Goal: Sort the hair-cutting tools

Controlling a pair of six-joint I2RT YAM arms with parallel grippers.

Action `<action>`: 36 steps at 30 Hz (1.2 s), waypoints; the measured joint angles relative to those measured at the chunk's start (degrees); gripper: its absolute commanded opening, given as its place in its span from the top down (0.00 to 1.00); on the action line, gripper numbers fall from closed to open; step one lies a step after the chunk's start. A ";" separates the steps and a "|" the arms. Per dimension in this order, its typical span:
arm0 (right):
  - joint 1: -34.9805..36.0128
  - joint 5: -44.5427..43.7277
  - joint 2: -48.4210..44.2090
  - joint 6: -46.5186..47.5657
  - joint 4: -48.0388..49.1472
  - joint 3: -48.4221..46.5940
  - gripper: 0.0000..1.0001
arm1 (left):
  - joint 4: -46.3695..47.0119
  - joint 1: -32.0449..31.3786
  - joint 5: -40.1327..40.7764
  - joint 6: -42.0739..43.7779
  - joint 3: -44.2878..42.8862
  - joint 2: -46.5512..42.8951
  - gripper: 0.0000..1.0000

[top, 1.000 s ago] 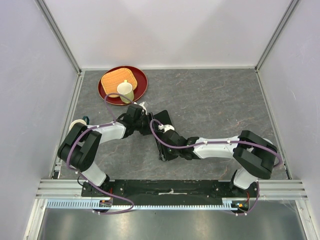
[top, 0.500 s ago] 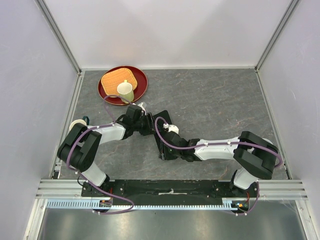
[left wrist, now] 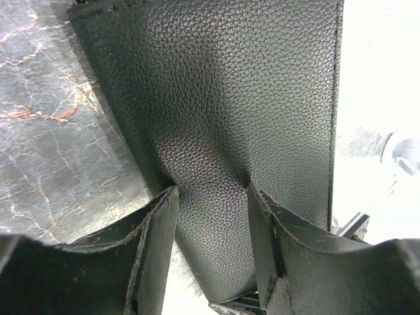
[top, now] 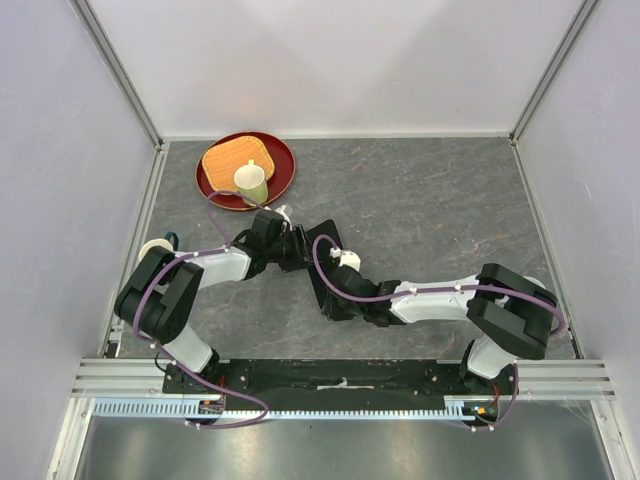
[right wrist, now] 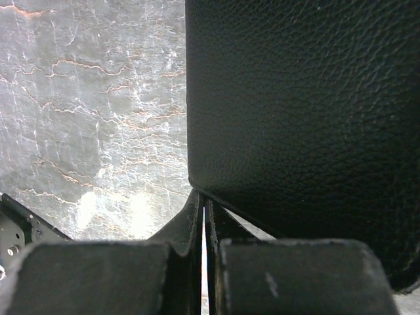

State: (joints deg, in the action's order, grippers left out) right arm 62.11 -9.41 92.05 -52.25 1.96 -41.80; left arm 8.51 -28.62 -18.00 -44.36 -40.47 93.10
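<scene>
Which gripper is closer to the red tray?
Left. The left gripper sits just short of the red tray; the right gripper is farther, at the black case's near end.

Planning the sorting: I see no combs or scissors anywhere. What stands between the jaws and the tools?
Only the black case shows. The left gripper clamps its leather, the right gripper is shut at its edge. Whether tools lie inside is hidden.

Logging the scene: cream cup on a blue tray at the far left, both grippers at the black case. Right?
The tray is red, not blue, per the top external view. The cream cup is on it, and the left gripper and right gripper are at the black case.
</scene>
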 measured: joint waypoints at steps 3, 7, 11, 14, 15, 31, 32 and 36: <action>0.22 -0.39 0.00 1.84 -0.07 0.00 1.00 | -0.04 0.00 0.00 -0.13 -0.09 0.09 0.44; 0.66 -1.33 -0.26 4.66 0.11 0.35 1.00 | -1.86 0.00 0.02 -0.26 -1.44 0.79 0.44; 1.18 -3.06 -1.46 7.41 0.44 1.42 1.00 | -4.07 -0.13 -0.02 -0.57 -3.28 1.75 0.44; 1.51 -4.04 -2.58 8.76 0.48 2.49 1.00 | -5.09 -0.31 -0.04 -0.76 -4.24 2.25 0.45; 1.66 -4.37 -2.99 9.18 0.48 2.91 1.00 | -5.25 -0.42 0.13 -0.79 -4.35 2.32 0.45; 4.00 -7.91 -5.57 13.07 3.93 7.02 1.00 | -7.13 -0.90 1.25 -1.46 -5.75 3.15 0.46; 4.00 -8.59 -6.14 13.07 3.61 7.41 1.00 | -7.10 -1.07 1.20 -1.51 -5.88 3.28 0.46; 4.07 -10.62 -8.00 13.07 2.75 8.96 1.00 | -7.02 -1.49 1.14 -1.55 -6.23 3.65 0.46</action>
State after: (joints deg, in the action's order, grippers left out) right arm 66.17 -20.03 84.05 -39.18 4.71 -32.84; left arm 1.50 -30.11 -16.86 -45.91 -46.70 96.75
